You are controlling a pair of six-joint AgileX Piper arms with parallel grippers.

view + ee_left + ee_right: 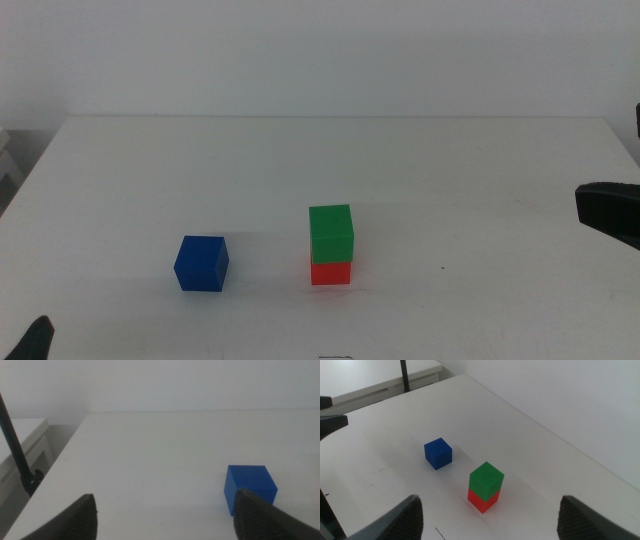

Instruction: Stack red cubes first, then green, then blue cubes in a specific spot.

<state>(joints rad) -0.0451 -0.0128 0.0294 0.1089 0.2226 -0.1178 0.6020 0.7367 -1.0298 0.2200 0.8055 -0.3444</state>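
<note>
Left gripper [165, 515] — jaws spread wide and empty, low at the counter's [450, 170] near left corner. Blue cube [201, 263] — dark blue, matte, standing alone on the white counter, left of the stack and apart from it; the left wrist view shows it just beside one jaw. Green cube [331, 233] — sits squarely on the red cube [330, 272]. Right gripper [490, 515] — jaws spread, empty, raised off the right edge, well apart from the stack.

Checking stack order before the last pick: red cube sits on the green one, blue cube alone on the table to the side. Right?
Not quite. The green cube sits on the red cube, as the middle view shows. The blue cube does stand alone on the table beside them.
</note>
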